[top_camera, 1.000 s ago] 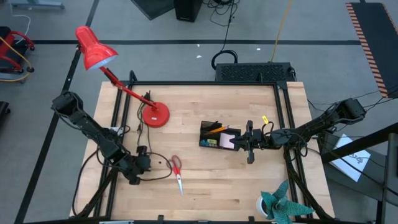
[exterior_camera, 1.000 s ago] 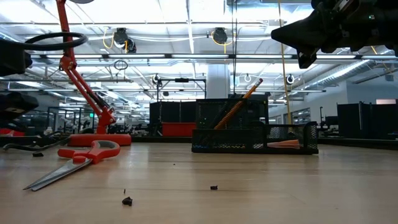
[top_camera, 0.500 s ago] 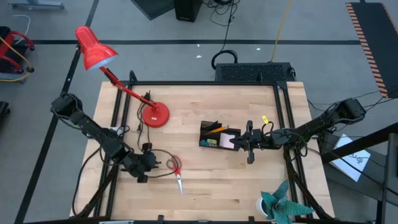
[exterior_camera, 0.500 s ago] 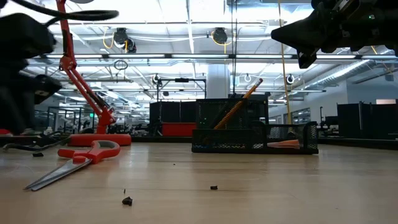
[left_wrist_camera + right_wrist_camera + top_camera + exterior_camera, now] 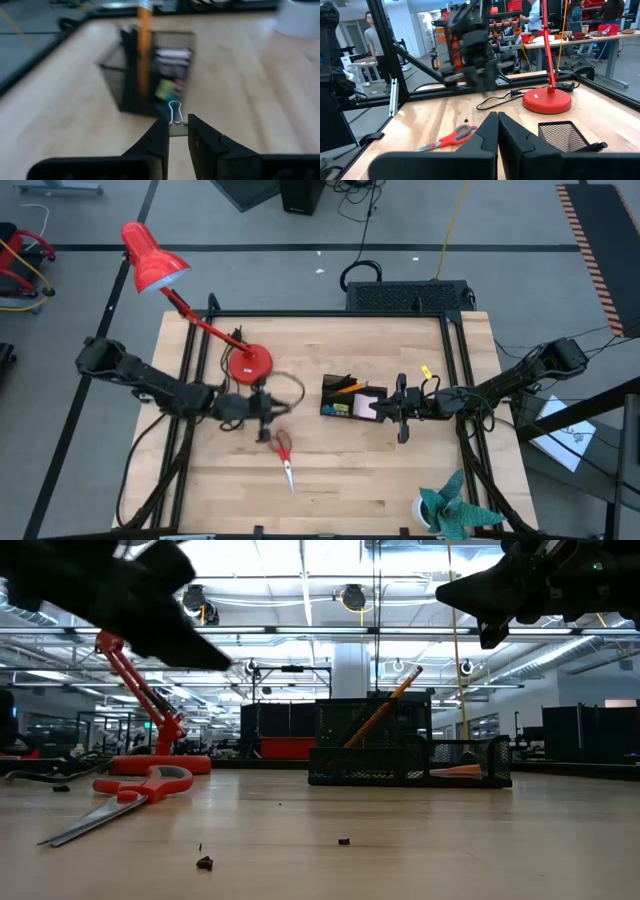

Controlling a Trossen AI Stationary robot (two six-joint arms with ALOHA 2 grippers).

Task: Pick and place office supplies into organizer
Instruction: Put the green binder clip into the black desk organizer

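The right gripper has its two dark fingers pressed together, nothing between them. Just past the fingertips sits a corner of the black mesh organizer on the wooden table. Red-handled scissors lie flat on the wood off to one side. Farther back stands the red lamp base with a black cable curling beside it. The left arm hangs blurred over the table. People stand in the room behind.
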